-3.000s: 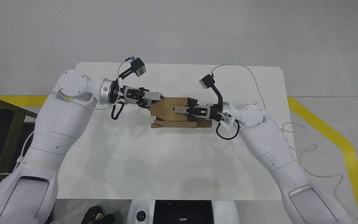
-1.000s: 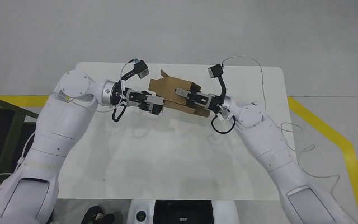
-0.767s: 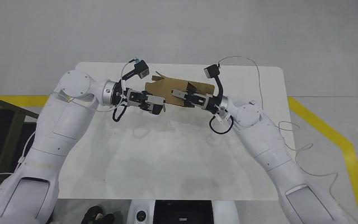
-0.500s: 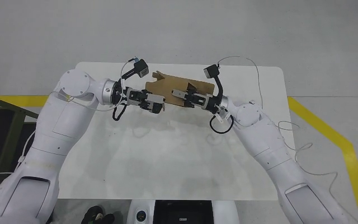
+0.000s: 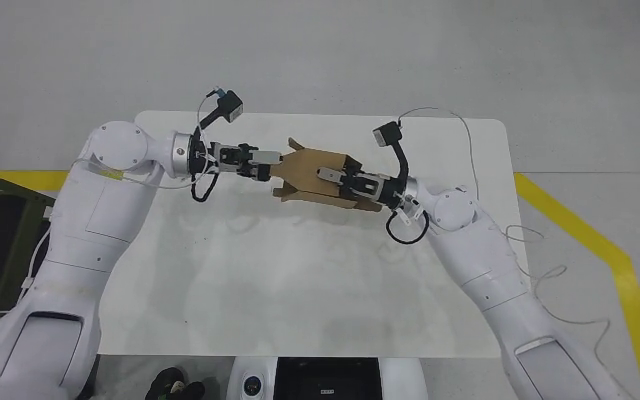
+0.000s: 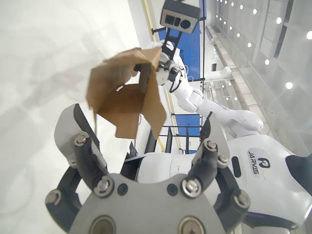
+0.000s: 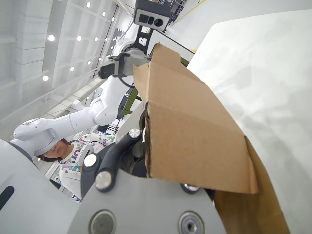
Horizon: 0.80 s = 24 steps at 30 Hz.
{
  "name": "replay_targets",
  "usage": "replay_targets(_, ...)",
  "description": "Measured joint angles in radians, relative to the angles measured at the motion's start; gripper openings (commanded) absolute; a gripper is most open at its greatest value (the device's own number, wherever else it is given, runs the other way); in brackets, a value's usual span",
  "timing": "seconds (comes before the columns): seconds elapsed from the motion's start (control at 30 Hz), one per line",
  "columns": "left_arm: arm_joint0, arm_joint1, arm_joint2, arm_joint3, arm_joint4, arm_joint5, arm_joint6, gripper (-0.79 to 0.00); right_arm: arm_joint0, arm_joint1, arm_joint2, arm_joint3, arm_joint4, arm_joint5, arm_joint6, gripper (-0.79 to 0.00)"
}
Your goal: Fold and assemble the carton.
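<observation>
Above the far middle of the table point(image 5: 300, 285), my right gripper point(image 5: 332, 179) pinches one wall of the carton point(image 5: 303, 168) — long axis left to right, its flapped open end facing my left gripper point(image 5: 266, 166), which hangs spread wide just left, apart from it.

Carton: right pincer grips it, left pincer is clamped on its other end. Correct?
Not quite. The right pincer does grip the carton, but the left pincer is not clamped on it. The left wrist view shows its fingers spread wide open, with the carton just ahead of them and nothing pinched between them.
</observation>
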Motion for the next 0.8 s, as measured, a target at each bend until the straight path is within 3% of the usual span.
replay_targets(0.33,-0.005,0.007,0.02,0.012,0.245,-0.046,0.122,0.0,-0.056,0.019,0.048,-0.079,0.026,0.008,0.035,-0.785)
replay_targets(0.8,-0.008,-0.001,0.064,0.013,0.335,-0.044,0.176,0.0,-0.086,0.031,0.077,-0.141,0.046,0.001,0.045,-0.785)
